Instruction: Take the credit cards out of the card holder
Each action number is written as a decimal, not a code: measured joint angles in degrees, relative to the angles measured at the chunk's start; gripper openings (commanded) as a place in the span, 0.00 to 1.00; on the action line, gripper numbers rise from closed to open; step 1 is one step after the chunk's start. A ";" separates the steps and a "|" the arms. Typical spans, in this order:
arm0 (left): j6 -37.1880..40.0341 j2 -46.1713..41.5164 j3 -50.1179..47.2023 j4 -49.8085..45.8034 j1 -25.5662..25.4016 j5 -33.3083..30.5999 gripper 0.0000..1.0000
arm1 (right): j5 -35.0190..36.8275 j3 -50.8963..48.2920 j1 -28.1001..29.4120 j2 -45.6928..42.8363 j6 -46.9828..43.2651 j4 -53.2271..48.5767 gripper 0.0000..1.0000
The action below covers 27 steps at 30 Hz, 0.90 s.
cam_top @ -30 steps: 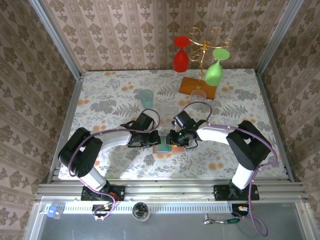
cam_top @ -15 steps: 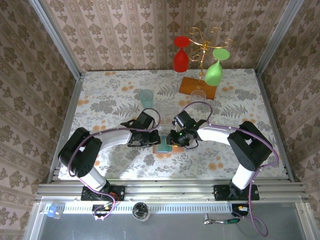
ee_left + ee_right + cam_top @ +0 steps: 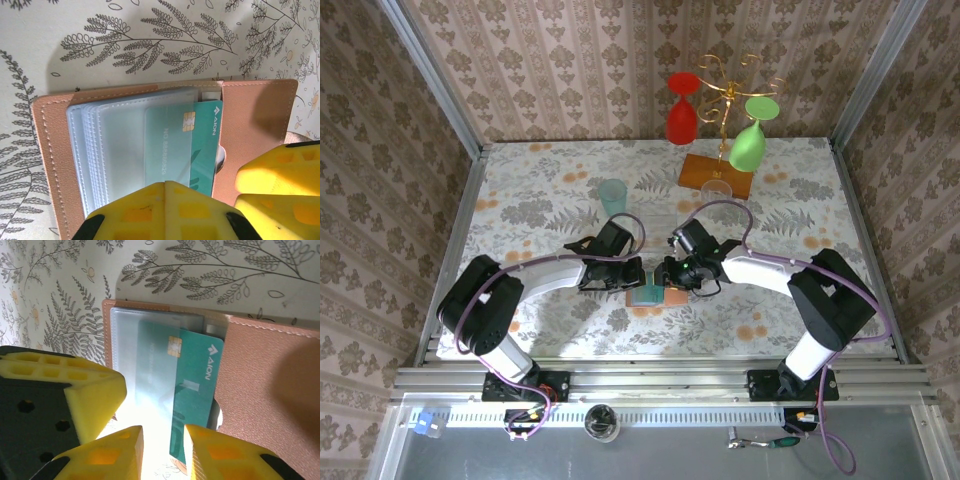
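The card holder [image 3: 648, 294] lies open on the floral table between both grippers, tan leather [image 3: 252, 115] with clear sleeves [image 3: 117, 145]. A teal credit card [image 3: 204, 142] sticks partway out of a sleeve toward the tan flap. My left gripper [image 3: 165, 192] is shut, its yellow tips together over the sleeves' near edge. My right gripper [image 3: 163, 447] is open by a narrow gap, above the near end of the teal card [image 3: 197, 385]. In the right wrist view the holder's flap [image 3: 272, 385] lies at right and the left gripper's fingers [image 3: 92, 390] at left. Other cards are hidden.
A teal tumbler [image 3: 612, 197] stands behind the left gripper. A gold glass rack on an orange wooden base [image 3: 705, 172] holds a red glass [image 3: 681, 118] and a green glass [image 3: 748, 146] at the back, with a clear glass [image 3: 717, 190] by it. Metal rails [image 3: 450, 240] edge the table.
The left gripper's jaws have closed the last bit. Both wrists have shifted slightly right and back over the holder; the right forearm has swung a little outward.
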 measured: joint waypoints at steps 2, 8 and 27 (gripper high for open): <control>0.00 0.33 -0.02 0.35 -0.04 0.22 0.02 | 0.00 -0.59 -0.20 -0.04 0.13 0.48 0.28; -0.02 1.68 -1.05 1.60 -0.24 0.85 0.00 | -0.20 -1.60 -0.70 0.00 0.35 1.31 0.28; -0.37 0.66 -2.01 3.13 -0.20 1.01 0.03 | -0.79 -2.27 -1.51 2.73 1.64 4.07 0.27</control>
